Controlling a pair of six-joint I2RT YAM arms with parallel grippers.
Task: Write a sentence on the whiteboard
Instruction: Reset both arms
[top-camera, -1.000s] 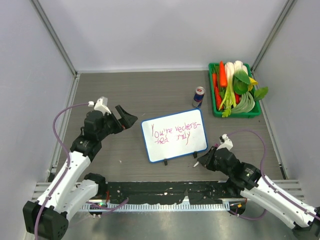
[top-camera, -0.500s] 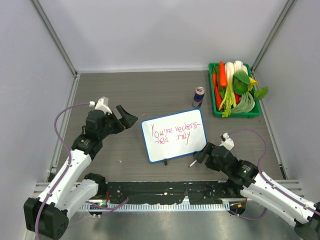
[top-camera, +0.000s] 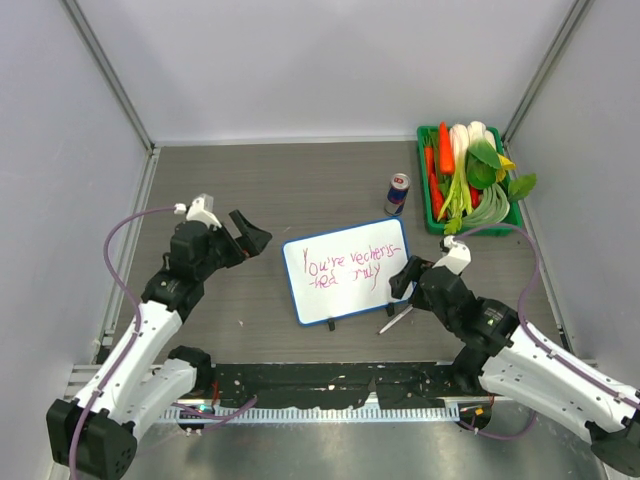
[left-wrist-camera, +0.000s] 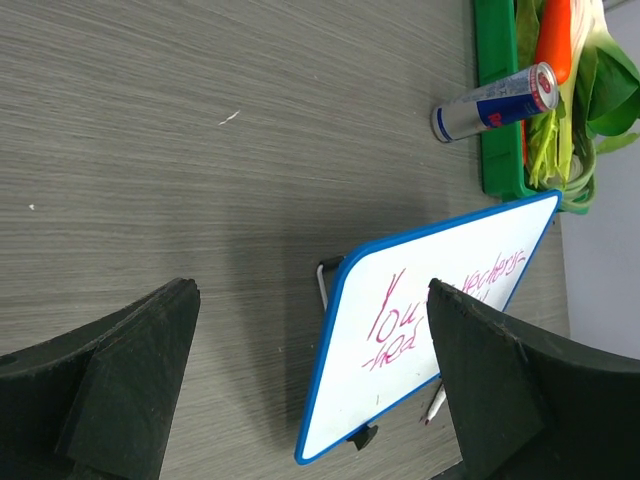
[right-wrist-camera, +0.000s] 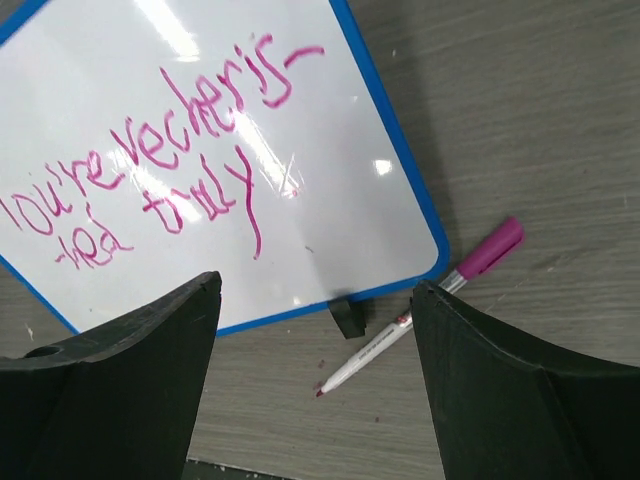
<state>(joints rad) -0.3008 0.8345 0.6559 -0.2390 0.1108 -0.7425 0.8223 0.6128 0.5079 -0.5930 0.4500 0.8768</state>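
As the marker (top-camera: 396, 320) lies loose at 5 o'clock of the whiteboard (top-camera: 320, 300), the sentence (top-camera: 345, 267) looks done. Left gripper (top-camera: 254, 232), right gripper (top-camera: 403, 280): jaws apart, empty; next, retract clear.

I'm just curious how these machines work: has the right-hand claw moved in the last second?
Yes. The right gripper has moved away from the table's near edge, from the whiteboard's near right corner to beside its right edge.
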